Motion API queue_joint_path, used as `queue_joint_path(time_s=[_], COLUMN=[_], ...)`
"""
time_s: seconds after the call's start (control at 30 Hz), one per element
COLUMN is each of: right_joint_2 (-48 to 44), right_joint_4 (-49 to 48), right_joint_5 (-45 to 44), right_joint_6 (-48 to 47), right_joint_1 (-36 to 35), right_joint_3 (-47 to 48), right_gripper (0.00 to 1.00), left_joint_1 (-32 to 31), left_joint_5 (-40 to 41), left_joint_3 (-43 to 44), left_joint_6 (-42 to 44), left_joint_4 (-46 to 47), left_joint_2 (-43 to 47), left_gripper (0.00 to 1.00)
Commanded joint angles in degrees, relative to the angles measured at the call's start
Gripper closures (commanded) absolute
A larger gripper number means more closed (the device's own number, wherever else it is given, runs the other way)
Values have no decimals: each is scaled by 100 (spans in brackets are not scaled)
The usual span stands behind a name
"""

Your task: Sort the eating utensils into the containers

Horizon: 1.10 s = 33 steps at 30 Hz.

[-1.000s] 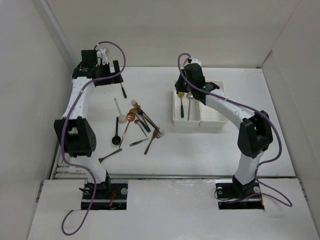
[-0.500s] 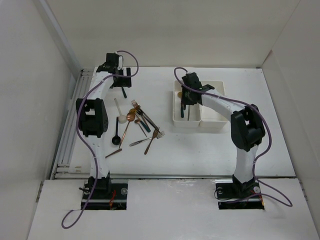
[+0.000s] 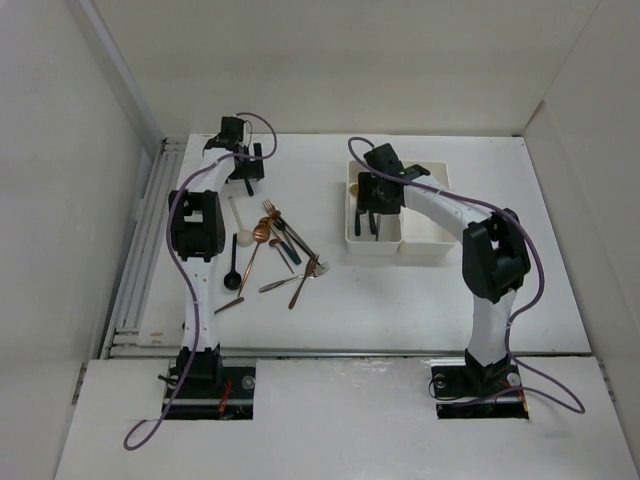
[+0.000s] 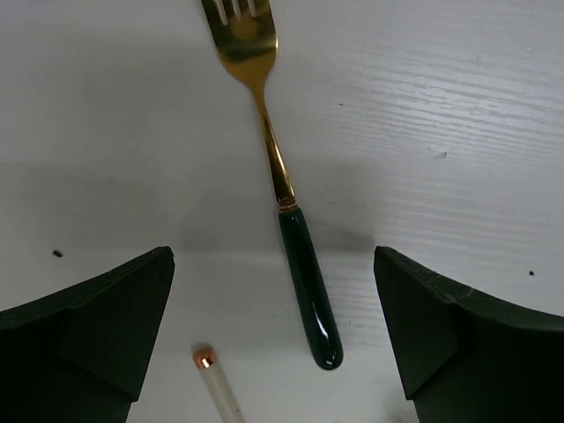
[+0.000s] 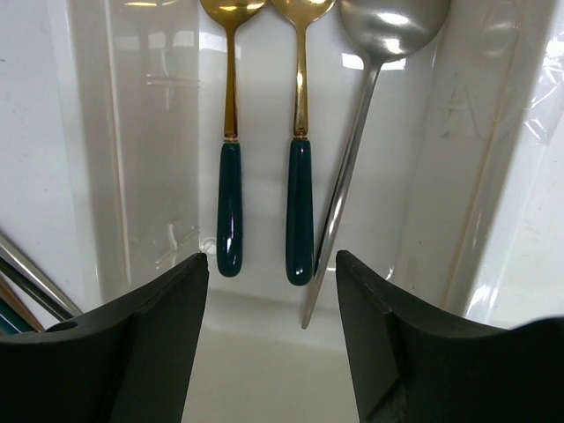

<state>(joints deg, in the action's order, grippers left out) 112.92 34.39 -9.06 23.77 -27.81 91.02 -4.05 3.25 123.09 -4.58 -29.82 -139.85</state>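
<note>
Bottom of the overhead frame: both arm bases sit at the near edge of the table (image 3: 400,300).

Mid-left, on the table: a loose heap of utensils (image 3: 275,245), copper, silver and dark-handled pieces crossing one another. A black spoon (image 3: 232,272) lies on the heap's left side. A brown piece (image 3: 222,307) lies apart at the lower left.

Centre-right: two white bins joined side by side, left bin (image 3: 372,247) and right bin (image 3: 425,250). The right gripper (image 3: 368,218) hangs down inside the left bin.

Right wrist view: right gripper (image 5: 271,260) has its fingers spread and pinches nothing. Past them, on the bin floor, bowls toward the top of the frame:
- a gold spoon (image 5: 229,211) and a second gold spoon (image 5: 300,211), both green-handled, lying parallel
- a silver spoon (image 5: 352,167) to their right, slanted, its handle end reaching into the gap between the fingers; whether it touches one cannot be judged

Upper left of the overhead frame: the left gripper (image 3: 246,170) is low over the table, beyond the heap.

Left wrist view: left gripper (image 4: 273,256) has its fingers spread wide. A gold fork (image 4: 282,185) with a green handle lies flat between them, touching neither, tines at the top of the frame. A white handle (image 4: 216,388) with a copper tip shows at the bottom edge, near the fork's handle end.
</note>
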Motion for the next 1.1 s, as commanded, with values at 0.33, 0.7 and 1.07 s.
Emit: queue_joint_path(time_s=[0.33,0.7,1.07], right_joint_2=[-271,-902,-2396], right_joint_4=[568,569,-1310], right_joint_5=[-439,-738,1062], right_joint_6=[-215,-276,-848], right_joint_1=[39,92,-347], right_joint_3=[1048,1049,30], right_gripper=[35,34,10], left_joint_1=[-43,-43,-157], left_joint_5=[-456,-807,-2485], left_joint_3=[374,602,375], left_joint_6=[133,133,396], left_joint_4=[-340,-270,363], left_joint_2=[-288,-324,1749], left_gripper=[62,100,100])
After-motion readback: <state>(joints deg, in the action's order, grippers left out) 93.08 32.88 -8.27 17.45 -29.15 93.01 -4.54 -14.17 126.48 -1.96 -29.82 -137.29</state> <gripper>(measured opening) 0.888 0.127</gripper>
